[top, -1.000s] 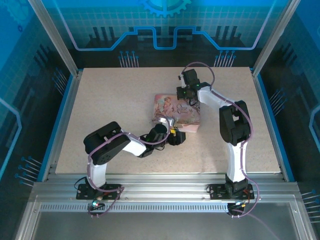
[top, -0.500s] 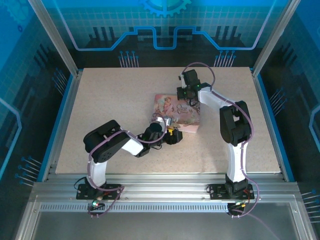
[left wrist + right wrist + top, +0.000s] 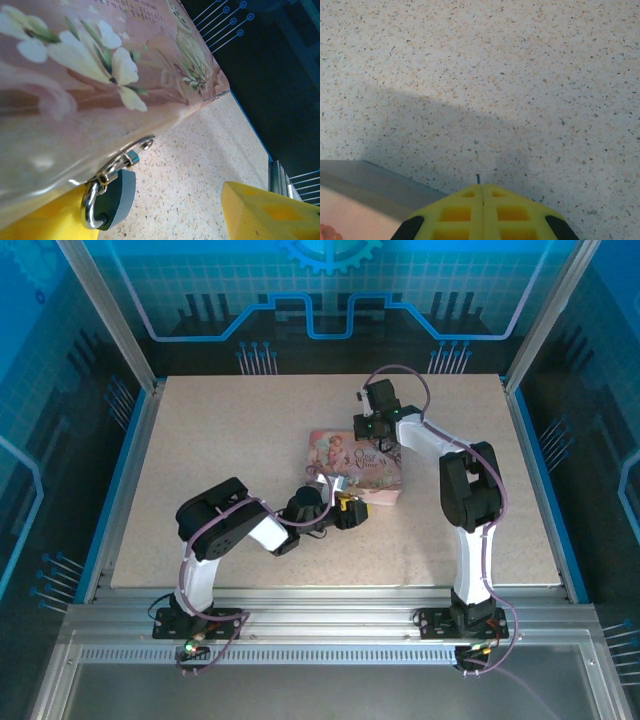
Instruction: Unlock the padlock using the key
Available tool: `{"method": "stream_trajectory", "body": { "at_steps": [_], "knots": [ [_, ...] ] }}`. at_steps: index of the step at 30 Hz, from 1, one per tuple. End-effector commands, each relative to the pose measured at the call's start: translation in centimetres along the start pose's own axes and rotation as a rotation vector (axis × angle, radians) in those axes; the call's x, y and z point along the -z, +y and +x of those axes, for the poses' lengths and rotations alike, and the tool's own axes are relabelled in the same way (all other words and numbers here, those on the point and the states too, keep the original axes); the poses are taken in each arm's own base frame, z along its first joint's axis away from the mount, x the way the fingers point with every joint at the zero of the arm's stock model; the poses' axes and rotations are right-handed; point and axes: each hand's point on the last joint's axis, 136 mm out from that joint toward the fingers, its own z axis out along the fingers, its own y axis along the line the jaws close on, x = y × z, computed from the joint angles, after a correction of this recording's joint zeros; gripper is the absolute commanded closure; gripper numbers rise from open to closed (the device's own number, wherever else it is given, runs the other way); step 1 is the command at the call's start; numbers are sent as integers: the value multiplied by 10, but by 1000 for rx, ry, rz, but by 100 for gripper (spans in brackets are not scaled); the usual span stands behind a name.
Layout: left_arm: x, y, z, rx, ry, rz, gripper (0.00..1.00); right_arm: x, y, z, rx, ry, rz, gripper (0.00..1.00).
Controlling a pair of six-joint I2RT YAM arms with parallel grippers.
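Left tool (image 3: 150, 212) stands wide open at the near edge of the pink box (image 3: 75, 75), gripping nothing. In its wrist view one yellow finger (image 3: 40, 225) sits right under the padlock (image 3: 117, 195) and the other is well off to the side. The padlock hangs by its silver shackle (image 3: 89, 210) from the box's little hasp (image 3: 131, 156). Its dark body is tilted against the box wall, just above the speckled surface (image 3: 200, 165). Its long axis runs from the hasp down along the box edge. I cannot make out the keyhole.

Right tool (image 3: 482, 190) is pinched fully together, and a thin sliver pokes out from the seam between its pads, which I take to be the key (image 3: 478, 178). From above, this tool hovers at the far side of the box, so the whole box lies between key and padlock. The left arm is plainly the nearer one. My judgement is that it should close on the lock body and steady it, while the right arm brings the key across the box toward the lock's lower end
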Motion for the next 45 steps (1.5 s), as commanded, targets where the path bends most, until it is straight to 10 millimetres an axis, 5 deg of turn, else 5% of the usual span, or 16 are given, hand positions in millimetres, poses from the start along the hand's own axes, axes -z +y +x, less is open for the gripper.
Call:
{"method": "stream_trajectory", "body": {
  "at_steps": [1, 15, 23, 31, 39, 45],
  "knots": [
    [-1, -7, -32, -28, -117, 23, 36, 7, 20, 38, 25, 136, -62, 100],
    [-1, 21, -15, -5, -64, -118, 51, 16, 20, 33, 35, 121, -64, 100],
    [4, 28, -15, -13, -49, -151, 62, 39, 19, 10, 37, 58, -61, 100],
    [10, 32, -13, -10, -35, -164, 65, 73, -13, -6, -17, -3, 4, 100],
    [11, 28, -15, -6, -33, -147, 61, 106, -81, 40, -160, 43, 213, 100],
    [10, 26, -16, -2, -28, -132, 58, 107, -96, 84, -176, 94, 277, 100]
  ]
}}
